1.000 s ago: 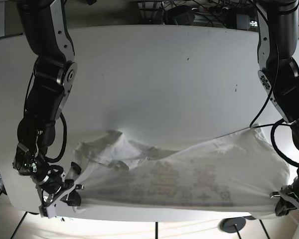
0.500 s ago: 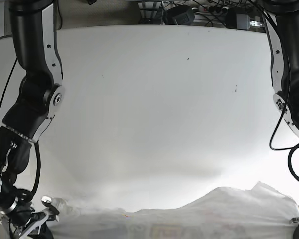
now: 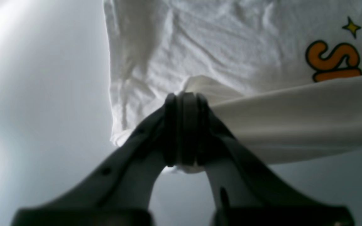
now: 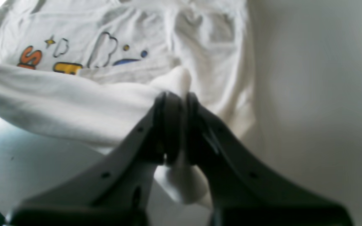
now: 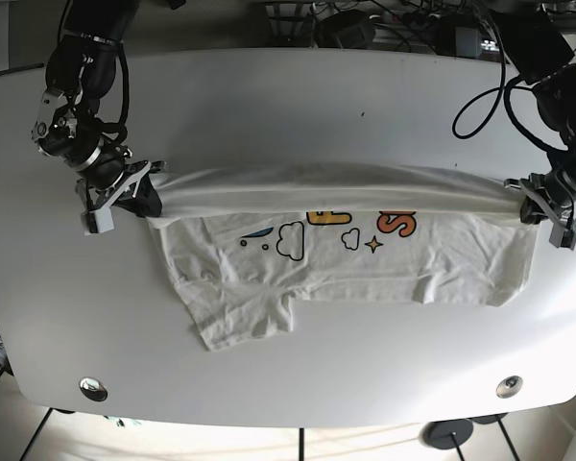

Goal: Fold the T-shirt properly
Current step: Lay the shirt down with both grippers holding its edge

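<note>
T-shirt print-up, stretched taut between both clamped grippers.

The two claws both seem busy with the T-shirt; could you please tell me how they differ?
The left claw grips the T-shirt at the base view's right end, beside the orange letter; the right claw grips the opposite end, near the blue print. Both are shut on bunched white cloth, stretching a folded edge taut between them.
</note>
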